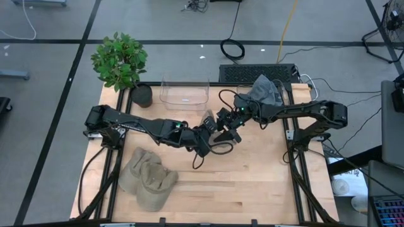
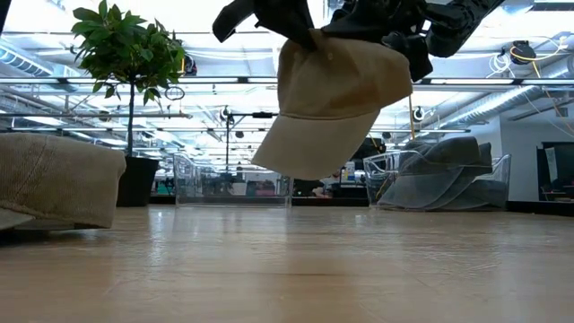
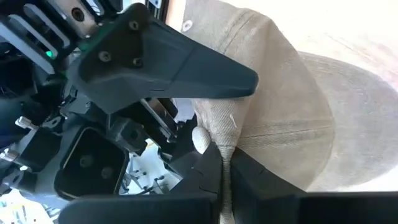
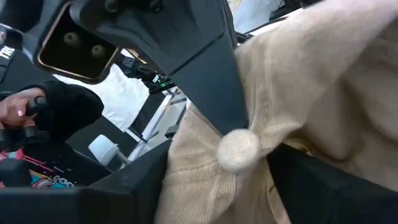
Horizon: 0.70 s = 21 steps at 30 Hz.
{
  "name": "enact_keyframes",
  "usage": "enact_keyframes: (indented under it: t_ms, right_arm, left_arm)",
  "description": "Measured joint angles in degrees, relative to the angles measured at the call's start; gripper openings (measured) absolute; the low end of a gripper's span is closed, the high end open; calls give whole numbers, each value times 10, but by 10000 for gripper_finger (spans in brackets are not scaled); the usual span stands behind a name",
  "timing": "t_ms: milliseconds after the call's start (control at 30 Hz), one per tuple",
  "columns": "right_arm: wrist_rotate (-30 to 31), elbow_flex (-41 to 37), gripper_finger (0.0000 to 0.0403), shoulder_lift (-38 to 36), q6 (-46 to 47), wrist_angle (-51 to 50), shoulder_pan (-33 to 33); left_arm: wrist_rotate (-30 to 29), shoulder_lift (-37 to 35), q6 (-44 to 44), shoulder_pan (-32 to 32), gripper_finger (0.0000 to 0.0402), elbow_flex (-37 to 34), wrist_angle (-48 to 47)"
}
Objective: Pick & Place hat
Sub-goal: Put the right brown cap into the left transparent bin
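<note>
Two end effectors meet over the middle of the light wooden desk (image 1: 252, 183), and between them we hold a tan corduroy cap (image 2: 336, 99) clear of the surface, its brim tipped down toward the low camera. Our left end effector (image 3: 224, 168) is pinched shut on the cap's fabric near the crown button, and our right end effector (image 4: 249, 149) is still closing on the same cap from the opposite side, so the cap lies directly at both sets of fingers rather than off to either hand. We judge this to be a hand-over. Behind the grippers, at the far edge, stands an empty clear plastic bin (image 1: 184, 93), with a second clear bin holding grey caps (image 1: 265, 91) further toward the right arm's side; that filled bin is nearer the right arm. More tan caps (image 1: 148, 180) lie stacked on the desk's near left, beside the left arm's base, and a potted green plant (image 1: 120, 60) stands at the far left corner.
</note>
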Motion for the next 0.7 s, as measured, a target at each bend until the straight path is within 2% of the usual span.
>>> enact_keyframes:
  t_ms: [133,300,400,533,700]
  right_arm:
    - [0,0,163,0,-1,1,0]
    - [-2,0,25,0,-36,9,0]
    - [-3,0,12,0,-49,9,0]
    - [-9,0,5,-1,-56,14,0]
    - [0,1,3,-2,-57,6,-2]
  left_arm:
    - [0,0,-21,0,6,0,1]
    - [1,-1,-78,0,18,0,6]
    - [4,-1,-151,-1,41,0,16]
    - [-47,-4,-292,-9,63,-1,44]
    - [-66,-23,-400,-12,96,-2,46]
